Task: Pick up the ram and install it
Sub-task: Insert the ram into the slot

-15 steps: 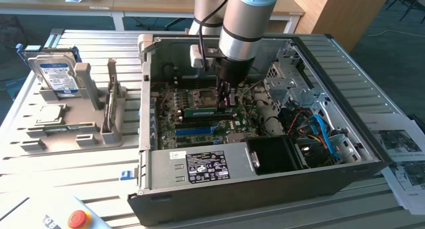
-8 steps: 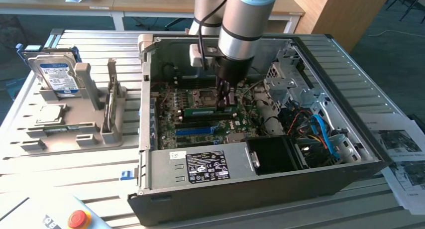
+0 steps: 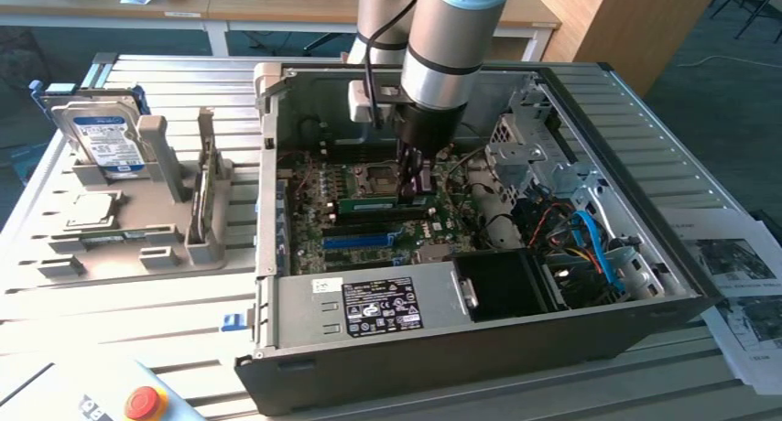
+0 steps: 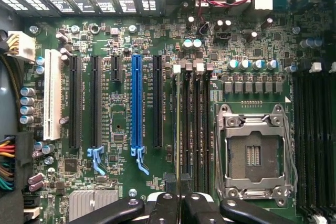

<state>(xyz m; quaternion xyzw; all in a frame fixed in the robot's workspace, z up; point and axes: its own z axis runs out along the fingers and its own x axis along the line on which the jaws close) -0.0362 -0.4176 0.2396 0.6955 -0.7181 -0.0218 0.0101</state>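
Ram (image 3: 373, 204) is picked, we judge: it stands on edge inside the open case (image 3: 489, 348), clamped in the pincer (image 3: 417, 190), whose fingers sit almost together on the thin board. It's down at the memory slots (image 4: 197, 129), beside the empty CPU socket (image 4: 254, 153). We can't tell if it's seated or latched, so we count the install as unfinished.

Exterior view, left to right:
- grey holder (image 3: 116, 247) with a hard drive (image 3: 108, 142) and a square chip (image 3: 92, 209)
- red button (image 3: 145, 403) at the near edge
- the case
- loose printed sheets (image 3: 745, 284)

All of it sits on a slatted aluminium bench (image 3: 146, 320). Behind we see a wooden panel (image 3: 611, 18) and dark carpet (image 3: 721, 64).
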